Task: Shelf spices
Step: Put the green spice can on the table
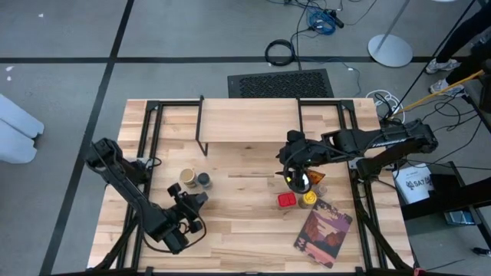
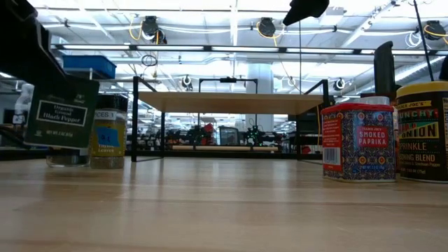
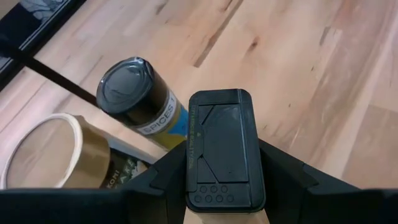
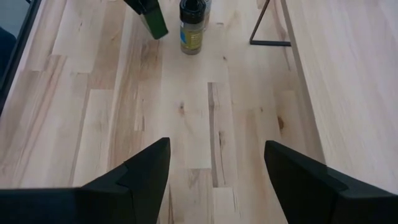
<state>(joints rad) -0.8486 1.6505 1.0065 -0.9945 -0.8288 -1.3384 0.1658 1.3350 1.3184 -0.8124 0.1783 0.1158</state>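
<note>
My left gripper [image 1: 189,202] is shut on a dark green black-pepper tin [image 2: 63,112] with a black flip lid [image 3: 224,149], near the table's front left. Just beyond it stand a black-topped jar [image 3: 134,87] labelled SPICES and a tan-topped jar [image 3: 43,149], both on their bases. The shelf [image 1: 249,123], a pale plank on thin black legs, stands at the far middle. My right gripper [image 4: 214,168] hangs open, raised above the right-hand spices: a clear jar [image 1: 298,182], a red paprika tin [image 2: 358,142] and a yellow-lidded onion jar [image 2: 423,133]. My left gripper pinches the pepper tin between its two fingers, one on each broad side [image 3: 190,186] just below the lid. The fingers come slanting down from the near left. The tin is lifted clear of the table, slightly tilted, lid uppermost [image 2: 66,84].
A reddish-purple picture-covered book [image 1: 322,230] lies flat near the front right. Bare wood [image 4: 205,118] stretches between the two groups of spices and in front of the shelf. Black frame rails [image 1: 149,130] run along the table's left and right sides.
</note>
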